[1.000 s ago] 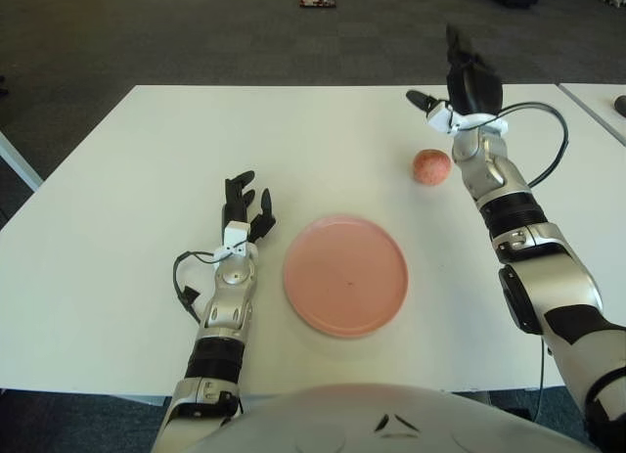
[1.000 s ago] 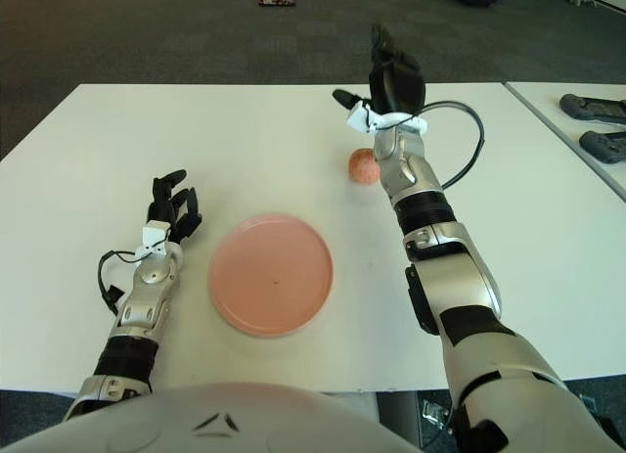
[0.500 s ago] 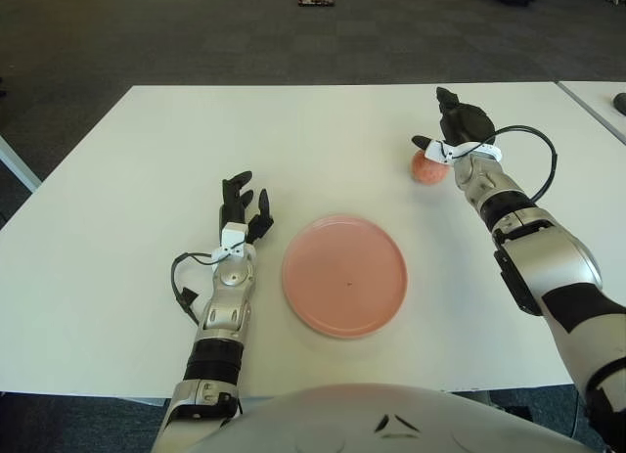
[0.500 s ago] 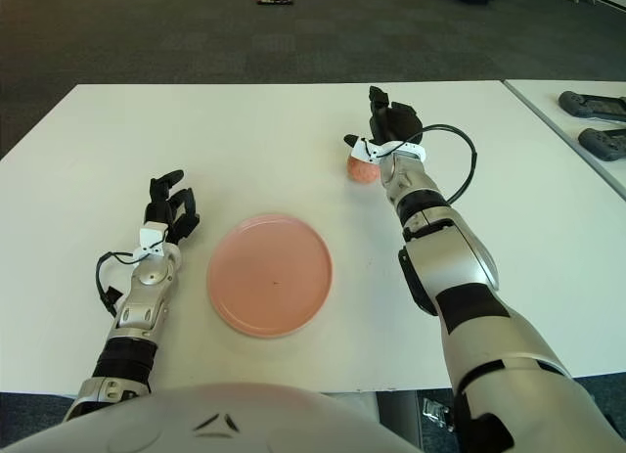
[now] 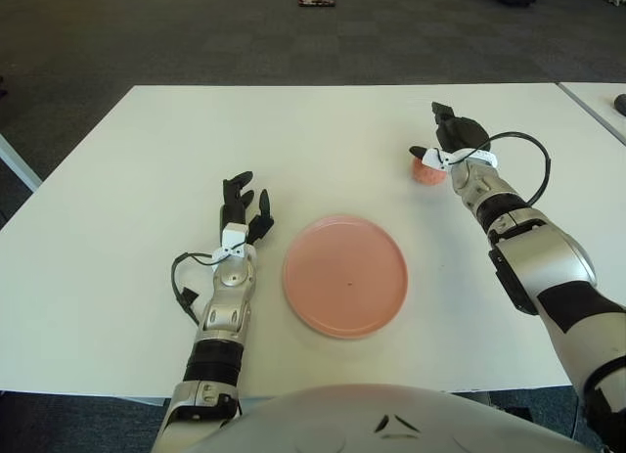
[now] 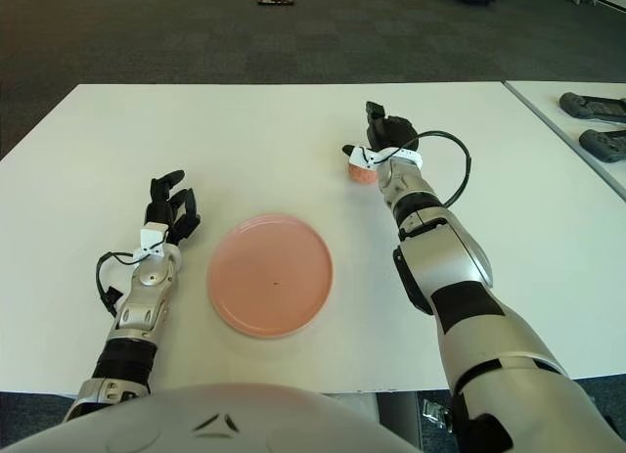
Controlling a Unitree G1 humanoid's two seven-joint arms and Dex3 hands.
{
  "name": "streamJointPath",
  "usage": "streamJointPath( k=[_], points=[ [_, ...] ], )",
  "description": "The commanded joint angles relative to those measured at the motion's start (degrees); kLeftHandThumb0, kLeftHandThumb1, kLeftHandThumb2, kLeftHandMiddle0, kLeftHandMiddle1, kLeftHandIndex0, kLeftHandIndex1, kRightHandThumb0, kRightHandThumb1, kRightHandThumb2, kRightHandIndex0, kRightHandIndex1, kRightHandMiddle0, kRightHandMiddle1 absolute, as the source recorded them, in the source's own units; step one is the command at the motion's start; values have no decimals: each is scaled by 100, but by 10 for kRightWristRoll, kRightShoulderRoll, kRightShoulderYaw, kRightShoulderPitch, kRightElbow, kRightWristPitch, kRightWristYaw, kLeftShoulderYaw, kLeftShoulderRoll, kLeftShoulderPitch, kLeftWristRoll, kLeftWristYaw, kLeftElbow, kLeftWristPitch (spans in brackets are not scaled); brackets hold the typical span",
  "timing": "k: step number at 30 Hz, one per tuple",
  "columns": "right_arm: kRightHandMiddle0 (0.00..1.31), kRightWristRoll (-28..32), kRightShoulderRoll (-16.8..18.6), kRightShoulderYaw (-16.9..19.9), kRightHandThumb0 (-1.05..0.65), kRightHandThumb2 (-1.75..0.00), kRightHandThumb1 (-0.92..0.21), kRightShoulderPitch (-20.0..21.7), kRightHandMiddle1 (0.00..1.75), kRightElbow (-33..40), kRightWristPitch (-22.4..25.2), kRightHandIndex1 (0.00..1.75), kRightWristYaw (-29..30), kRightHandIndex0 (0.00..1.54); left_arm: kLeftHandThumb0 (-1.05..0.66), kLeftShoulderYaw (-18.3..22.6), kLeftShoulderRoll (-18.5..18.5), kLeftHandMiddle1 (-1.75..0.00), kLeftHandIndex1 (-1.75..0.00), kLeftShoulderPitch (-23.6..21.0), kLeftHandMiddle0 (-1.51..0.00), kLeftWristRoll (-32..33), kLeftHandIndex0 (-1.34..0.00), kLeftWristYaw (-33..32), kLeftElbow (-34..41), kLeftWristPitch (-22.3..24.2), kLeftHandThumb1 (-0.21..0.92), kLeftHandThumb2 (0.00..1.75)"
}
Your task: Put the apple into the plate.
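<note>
A reddish apple (image 5: 426, 173) lies on the white table (image 5: 117, 199), far right of centre. My right hand (image 5: 446, 138) is down on the apple's far right side. Its thumb lies across the apple's top left and its fingers stretch away past it, not curled around the fruit. The apple's top and right edge are hidden by that hand. The pink plate (image 5: 344, 274) sits empty near the table's front middle, well to the left of and nearer than the apple. My left hand (image 5: 244, 204) shows just left of the plate, fingers loosely spread, holding nothing.
A second table at the right carries two dark controllers (image 6: 593, 107) (image 6: 603, 144). A small dark object (image 5: 317, 1) lies on the carpet beyond the table. A black cable (image 5: 533, 169) loops off my right wrist.
My right hand came down from above and behind the apple and now sits against it, thumb over its top. The apple, the plate and my left hand have not moved.
</note>
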State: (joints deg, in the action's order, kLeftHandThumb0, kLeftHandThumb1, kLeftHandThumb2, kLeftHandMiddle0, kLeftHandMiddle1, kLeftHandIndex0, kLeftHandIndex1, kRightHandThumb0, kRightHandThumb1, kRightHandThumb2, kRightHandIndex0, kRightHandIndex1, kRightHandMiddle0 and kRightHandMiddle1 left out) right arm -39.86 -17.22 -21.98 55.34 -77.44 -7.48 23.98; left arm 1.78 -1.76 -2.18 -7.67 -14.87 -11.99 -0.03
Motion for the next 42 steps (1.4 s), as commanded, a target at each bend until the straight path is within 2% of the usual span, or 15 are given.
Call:
streamJointPath(
  k=[1,15,23,33,42],
  points=[
    [0,4,-4,-3,-86,-67,-92,13,23,-3,5,3,-6,12,-83,1,4,-62,-92,10,-25,-5,0,-1,-2,13,92,73],
    [0,4,-3,-9,-88,-67,-92,7,22,-7,13,3,-8,12,-83,2,4,-61,-91,8,-27,-8,0,-4,-4,18,92,73],
    [0,-6,0,-28,-89,-70,-92,-5,29,-12,25,3,-16,14,-84,1,4,-61,-91,11,-26,-11,0,-2,1,16,92,73],
    [0,-11,3,-47,-83,-69,-92,-10,26,-18,42,3,-34,14,-83,1,4,-60,-90,14,-27,-17,0,-5,6,21,92,74],
    [0,-22,25,-69,-81,-70,-92,-27,27,-21,55,3,-30,15,-83,5,2,-62,-92,14,-28,-18,0,-7,8,21,92,74]
  ],
)
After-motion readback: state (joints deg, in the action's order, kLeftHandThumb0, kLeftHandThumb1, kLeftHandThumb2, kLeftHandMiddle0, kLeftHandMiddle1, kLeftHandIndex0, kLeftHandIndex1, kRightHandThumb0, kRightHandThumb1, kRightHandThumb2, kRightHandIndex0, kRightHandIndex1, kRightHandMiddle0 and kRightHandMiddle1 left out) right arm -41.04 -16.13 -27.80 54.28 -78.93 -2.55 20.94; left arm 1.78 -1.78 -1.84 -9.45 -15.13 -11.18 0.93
